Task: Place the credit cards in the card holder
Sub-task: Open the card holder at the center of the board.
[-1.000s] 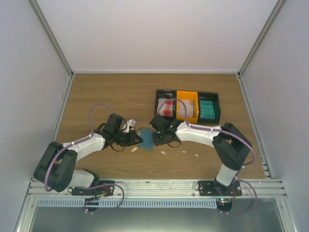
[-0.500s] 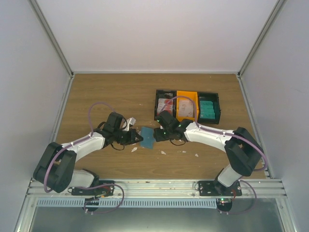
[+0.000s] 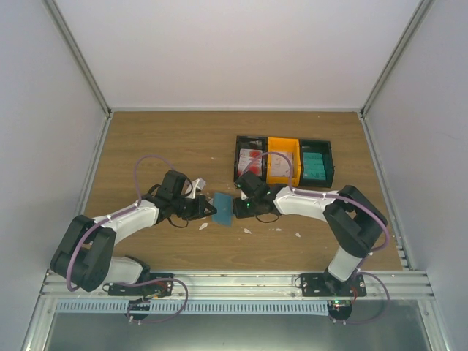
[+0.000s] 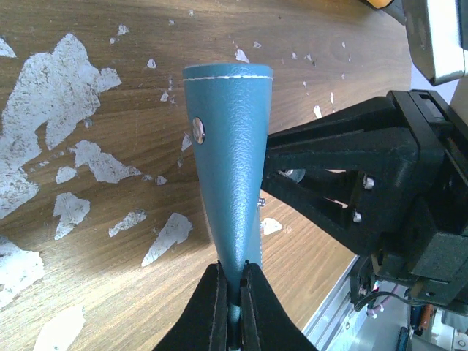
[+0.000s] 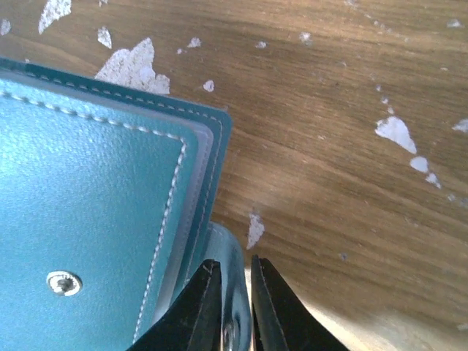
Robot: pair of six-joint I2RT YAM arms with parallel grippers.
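Note:
The blue card holder (image 3: 223, 208) hangs between my two grippers just above the wooden table. Its left edge is pinched by my left gripper (image 4: 232, 268), whose jaws are shut on it; the holder (image 4: 232, 139) stands edge-on in that view, stitched end away from the camera. My right gripper (image 5: 235, 269) is closing on the holder's rounded snap flap (image 5: 232, 256), and the stitched face of the holder (image 5: 88, 205) fills the left of that view. The credit cards lie in the tray: red-blotched white ones (image 3: 250, 159), pale ones (image 3: 281, 168) and teal ones (image 3: 315, 164).
The black-and-orange three-compartment tray (image 3: 284, 140) stands at the back right, just behind my right arm. Small white scraps (image 3: 203, 226) lie on the wood below the holder. Grey walls close in the left, back and right sides.
My right gripper's jaws have narrowed from about half open and are still closing on the holder's flap, after a small shift of that arm. The left gripper and the holder have stayed put.

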